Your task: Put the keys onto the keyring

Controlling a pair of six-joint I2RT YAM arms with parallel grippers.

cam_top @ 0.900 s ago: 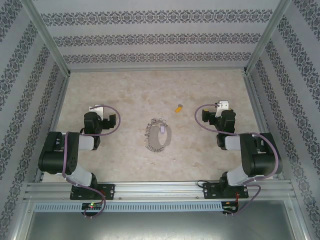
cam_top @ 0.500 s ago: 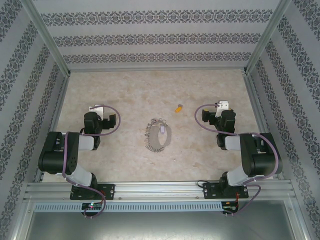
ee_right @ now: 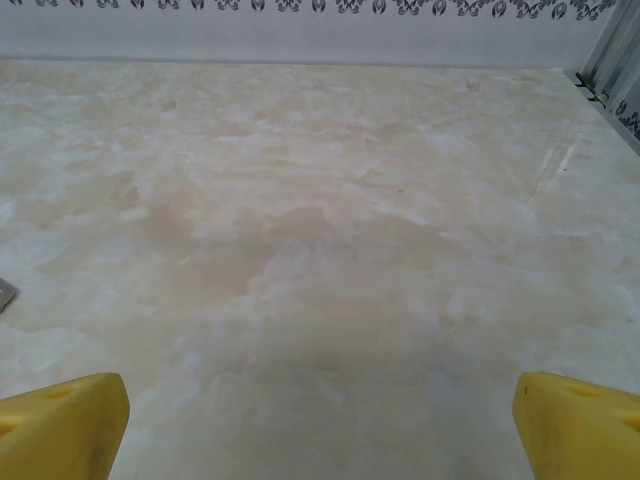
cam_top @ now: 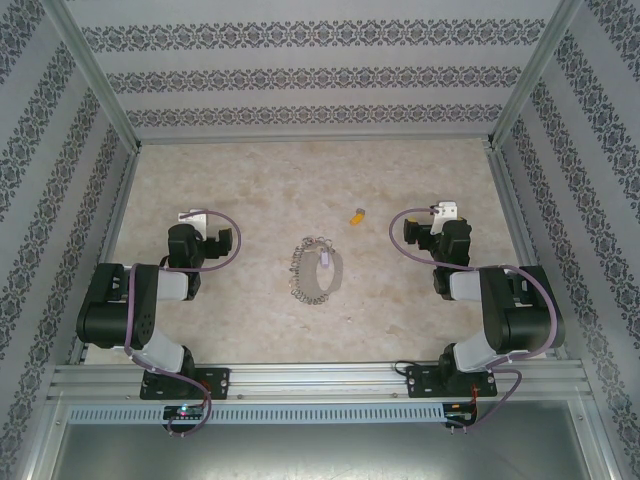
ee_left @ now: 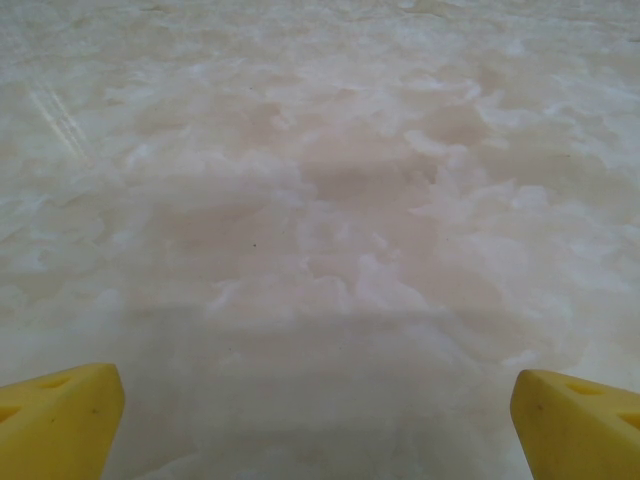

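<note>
The keyring (cam_top: 315,271), a silver loop fringed with small links, lies flat on the table midway between the arms. A pale key (cam_top: 324,258) rests within the upper part of the loop; I cannot tell whether it is threaded on. An orange-yellow key (cam_top: 356,215) lies alone on the table, up and to the right of the ring. My left gripper (cam_top: 192,215) (ee_left: 320,425) hovers left of the ring, open, with bare table between its yellow fingertips (ee_left: 60,415). My right gripper (cam_top: 444,210) (ee_right: 320,425) sits right of the orange key, also open and holding nothing.
The marbled tabletop (cam_top: 260,190) is fenced by patterned walls and metal posts (cam_top: 100,90) at the back corners. An aluminium rail (cam_top: 320,380) carries both arm bases at the near edge. A small grey sliver (ee_right: 5,293) shows at the left edge of the right wrist view.
</note>
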